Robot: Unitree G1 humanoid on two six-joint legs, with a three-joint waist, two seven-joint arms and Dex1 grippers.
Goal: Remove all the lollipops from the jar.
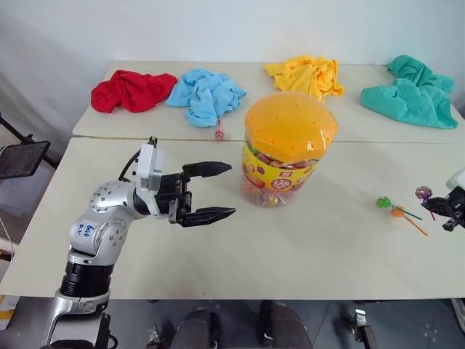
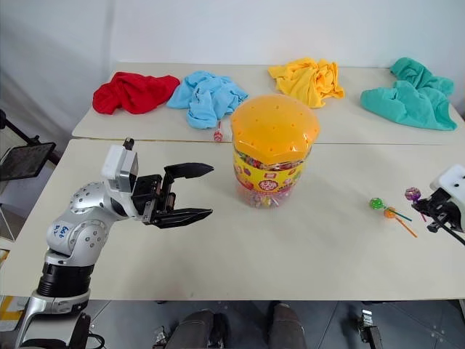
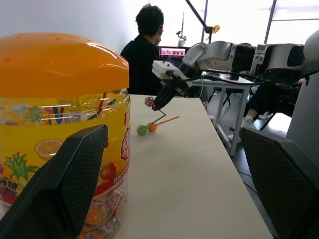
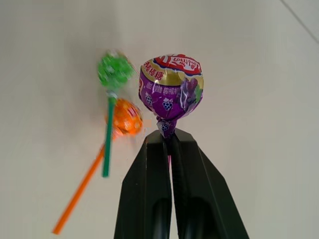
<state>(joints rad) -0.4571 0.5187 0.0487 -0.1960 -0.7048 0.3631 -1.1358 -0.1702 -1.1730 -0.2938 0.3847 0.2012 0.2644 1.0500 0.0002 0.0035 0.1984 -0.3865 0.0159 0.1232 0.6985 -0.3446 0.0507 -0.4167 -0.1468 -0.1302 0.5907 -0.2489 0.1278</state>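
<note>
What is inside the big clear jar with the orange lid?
Through the big clear plastic jar's wall you can see a heap of small wrapped sweets at the bottom. The yellow fruit label and domed orange lid hide much of the rest, but some coloured lollipop sticks can be seen between them.

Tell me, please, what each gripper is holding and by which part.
The right gripper pinches the purple lollipop by its stick, just under the head. The left gripper is open and holds nothing.

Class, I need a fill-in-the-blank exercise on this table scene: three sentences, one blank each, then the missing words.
1. The right claw is shut on the stick of the ____ lollipop.
2. The jar wears a domed lid coloured ____.
3. The green lollipop and the orange lollipop lie on the ____.

Missing words: purple; orange; table
</note>
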